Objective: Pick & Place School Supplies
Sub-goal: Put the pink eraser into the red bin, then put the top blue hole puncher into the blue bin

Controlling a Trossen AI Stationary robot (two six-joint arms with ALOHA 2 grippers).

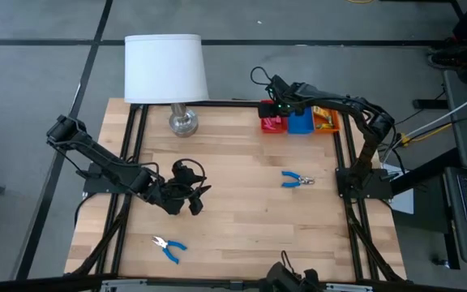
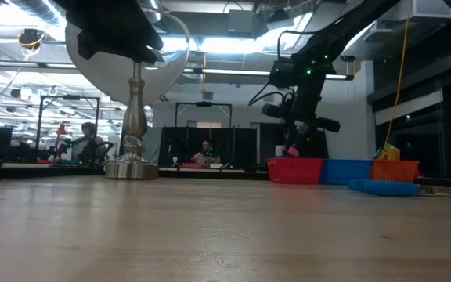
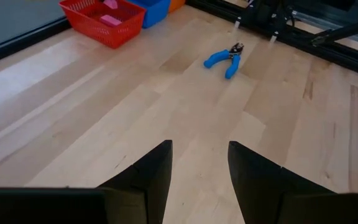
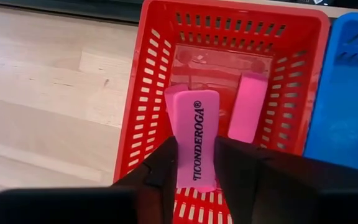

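My right gripper (image 4: 196,163) is shut on a pink eraser (image 4: 196,127) printed TICONDEROGA, above the red tray (image 4: 143,93) at the table's far edge. Two more pink erasers (image 4: 248,106) lie on that tray's floor. One pair of blue-handled pliers (image 1: 297,180) lies flat on the table right of centre, and a second pair (image 1: 169,246) lies near the front left. Something yellow (image 1: 321,114) sits in the orange tray. My left gripper (image 3: 199,163) is open over bare wood left of centre (image 1: 186,196), facing the far pliers (image 3: 225,57). My right gripper pinches the pink eraser's near end (image 4: 194,177) between its two fingers (image 4: 161,169), which press on its long side edges. The fingers come from above and lie along the eraser. It is lifted clear and sticks out beyond the fingertips over the red tray (image 2: 294,169).
A white-shaded lamp (image 1: 166,69) stands at the far left on a silver base (image 1: 182,122). The red tray (image 1: 272,123), blue tray (image 1: 300,122) and orange tray (image 1: 327,123) sit side by side at the far edge. Bare wood (image 1: 242,211) lies between the arms.
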